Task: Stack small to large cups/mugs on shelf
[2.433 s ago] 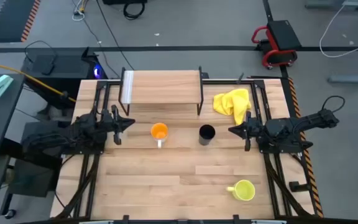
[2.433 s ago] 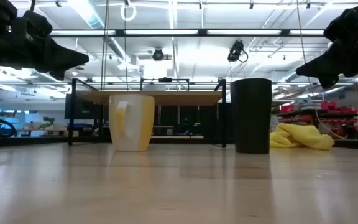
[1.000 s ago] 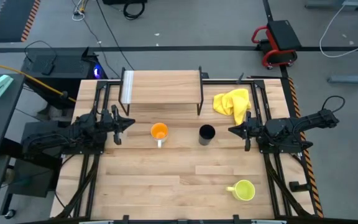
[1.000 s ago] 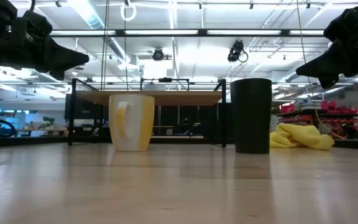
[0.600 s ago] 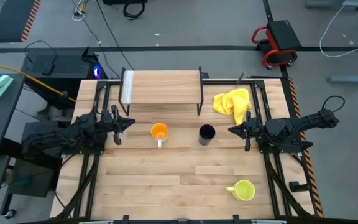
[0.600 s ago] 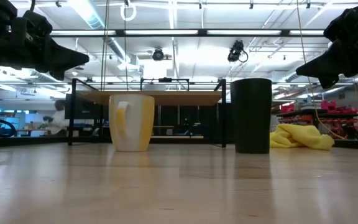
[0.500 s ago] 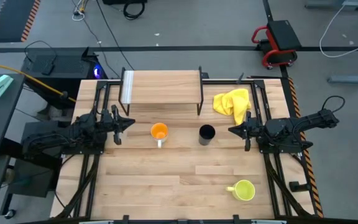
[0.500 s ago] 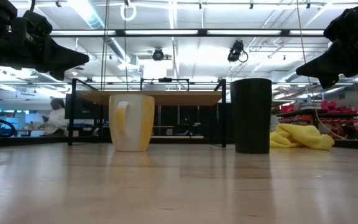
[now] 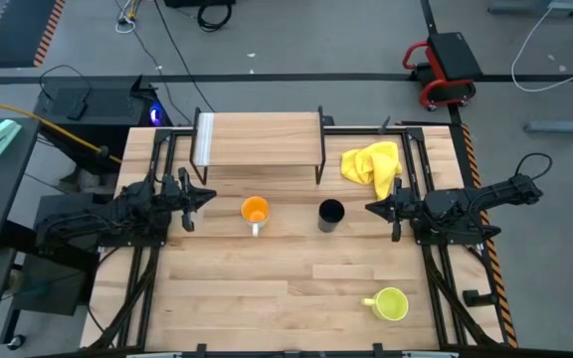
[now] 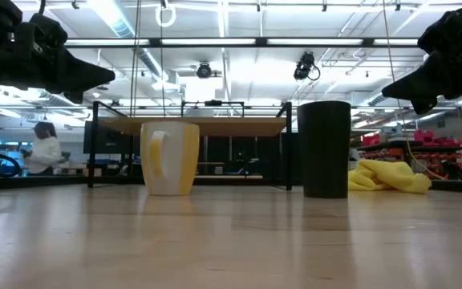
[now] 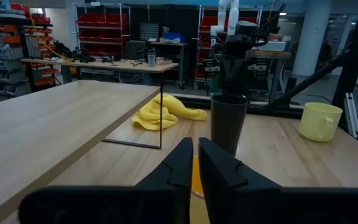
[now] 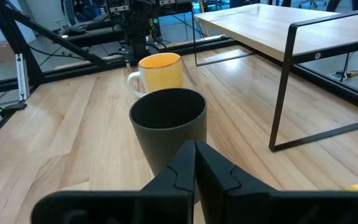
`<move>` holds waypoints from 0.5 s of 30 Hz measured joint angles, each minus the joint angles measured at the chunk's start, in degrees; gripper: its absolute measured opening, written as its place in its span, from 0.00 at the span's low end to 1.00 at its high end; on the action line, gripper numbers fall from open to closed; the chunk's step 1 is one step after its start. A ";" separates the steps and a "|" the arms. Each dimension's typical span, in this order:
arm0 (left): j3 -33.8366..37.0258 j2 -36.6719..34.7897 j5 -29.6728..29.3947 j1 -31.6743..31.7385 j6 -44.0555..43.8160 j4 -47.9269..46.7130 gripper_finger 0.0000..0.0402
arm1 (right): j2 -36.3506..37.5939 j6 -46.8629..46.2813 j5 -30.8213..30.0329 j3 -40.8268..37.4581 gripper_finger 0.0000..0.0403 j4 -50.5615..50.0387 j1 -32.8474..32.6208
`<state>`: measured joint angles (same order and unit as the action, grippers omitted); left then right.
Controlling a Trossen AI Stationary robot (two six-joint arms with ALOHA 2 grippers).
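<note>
The orange-inside mug (image 9: 255,210) and the taller black cup (image 9: 331,213) stand upright on their bases on the table, just in front of the shelf (image 9: 259,139). The yellow-green mug (image 9: 390,303) stands near the table's front right. My left gripper (image 9: 210,196) hovers shut at the table's left, pointing at the orange-inside mug (image 10: 169,156). My right gripper (image 9: 370,208) hovers shut at the right, pointing at the black cup (image 12: 168,124). Neither touches anything.
A crumpled yellow cloth (image 9: 371,164) lies to the right of the shelf, at the back right. The shelf stands on thin black legs (image 12: 281,87) with a gap beneath. The table's near middle is bare wood (image 9: 267,288). A person (image 10: 42,148) is in the room behind.
Both arms and all the cups have kept still. Only a person in the room beyond the table has walked toward the left.
</note>
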<state>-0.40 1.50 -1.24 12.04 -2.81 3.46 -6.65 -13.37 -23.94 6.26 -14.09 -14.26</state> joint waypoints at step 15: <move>0.00 0.00 -0.02 0.01 4.46 0.07 0.07 | 0.02 18.10 -0.02 0.00 0.04 1.34 0.00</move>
<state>-0.40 1.50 -1.26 12.05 1.65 3.53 -6.63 4.73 -23.97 6.26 -12.75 -14.26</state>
